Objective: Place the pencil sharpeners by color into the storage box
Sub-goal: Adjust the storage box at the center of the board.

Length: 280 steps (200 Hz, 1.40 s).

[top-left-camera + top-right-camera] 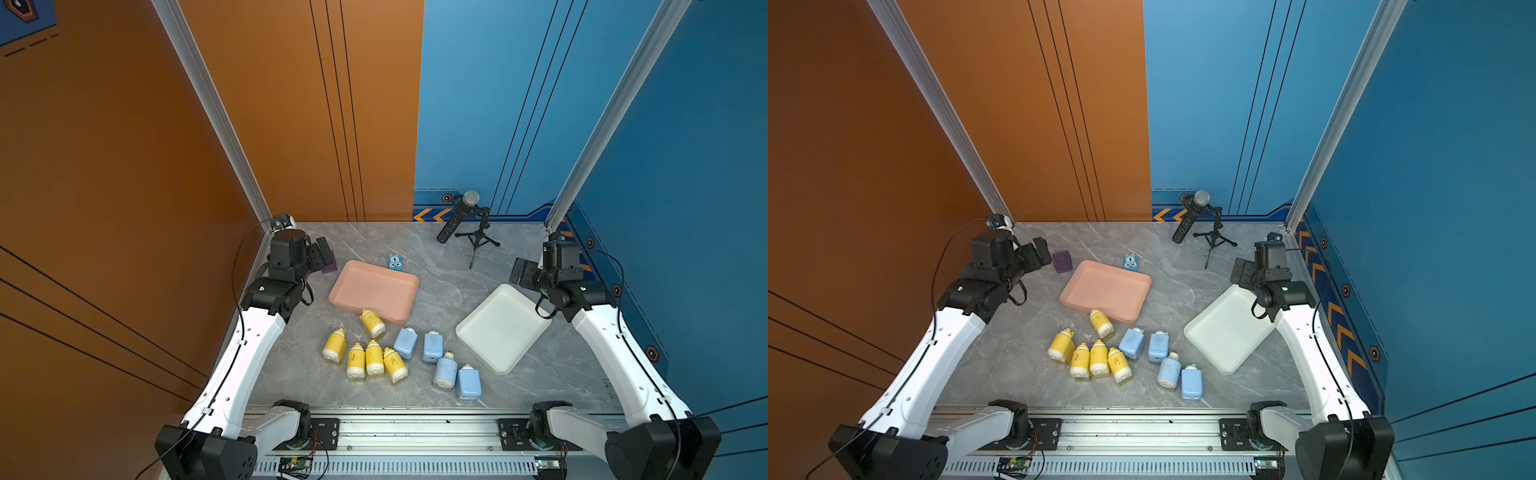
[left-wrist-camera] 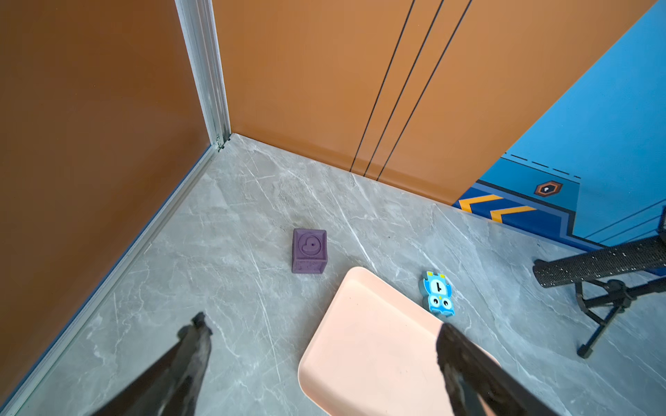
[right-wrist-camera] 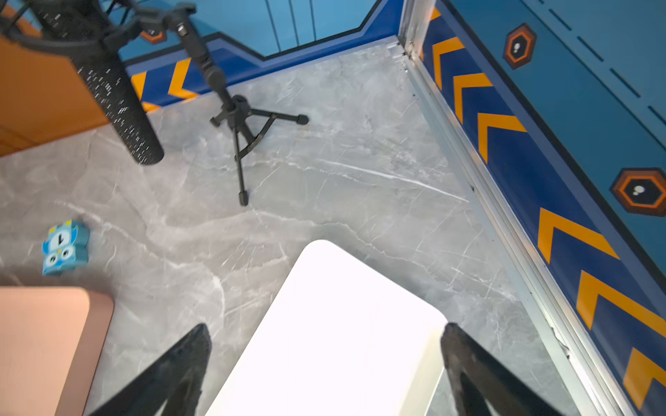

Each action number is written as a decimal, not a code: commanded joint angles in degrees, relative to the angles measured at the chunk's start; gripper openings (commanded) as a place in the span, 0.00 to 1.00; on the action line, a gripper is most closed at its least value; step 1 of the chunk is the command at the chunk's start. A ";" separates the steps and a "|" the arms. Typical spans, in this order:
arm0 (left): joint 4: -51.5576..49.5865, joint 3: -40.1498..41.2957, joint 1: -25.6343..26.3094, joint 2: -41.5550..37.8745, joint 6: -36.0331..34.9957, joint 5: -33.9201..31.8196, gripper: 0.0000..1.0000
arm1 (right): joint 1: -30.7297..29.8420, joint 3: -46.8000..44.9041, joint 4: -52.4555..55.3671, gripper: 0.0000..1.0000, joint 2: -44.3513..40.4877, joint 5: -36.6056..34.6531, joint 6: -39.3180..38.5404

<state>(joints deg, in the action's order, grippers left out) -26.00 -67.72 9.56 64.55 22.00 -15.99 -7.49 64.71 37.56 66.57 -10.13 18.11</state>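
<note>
Table (image 1: 449, 291): grey marble-look top, walled with orange panels on the robot's left and blue ones on its right.
White tray (image 1: 503, 328): on the robot's right half of the table, turned at an angle, nothing in it.
Pink tray (image 1: 374, 286): nearer the middle and further back, also with nothing in it, well apart from the white one.
Left pincer (image 2: 322, 324): jaws spread wide with nothing between them, hanging above the table by the back left corner, near the pink tray's far end.
Right pincer (image 3: 326, 327): jaws just as wide and holding nothing, above the far corner of the white tray.
Microphone (image 1: 471, 198): on a small black tripod by the back wall.
Yellow pencil sharpeners (image 1: 374, 357): five out on the table in front of the pink tray, four bunched close together and one with its cap up against the tray's near rim.
Blue pencil sharpeners (image 1: 432, 346): four out on the table between the yellow bunch and the white tray.
Purple cube (image 1: 1062, 262): on the table just beside the left pincer.
Blue toy (image 1: 394, 262): cartoon-faced, just behind the pink tray's far rim.
</note>
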 commanded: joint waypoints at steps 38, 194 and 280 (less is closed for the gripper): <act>-5.14 -0.51 3.10 -4.17 -0.56 3.44 0.98 | -18.92 3.10 21.44 0.97 2.07 -3.85 1.35; -5.20 4.67 6.87 -5.60 -0.39 0.95 0.98 | -30.56 -8.40 14.15 0.61 13.62 4.20 3.30; -5.22 4.64 6.87 -4.44 -0.61 1.30 0.98 | -29.84 -8.34 7.88 0.51 22.73 7.85 1.84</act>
<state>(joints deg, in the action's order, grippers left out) -30.50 -63.61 15.99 59.70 21.06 -15.55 -37.87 56.47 48.23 86.56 -4.23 20.80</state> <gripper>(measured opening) 0.983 0.540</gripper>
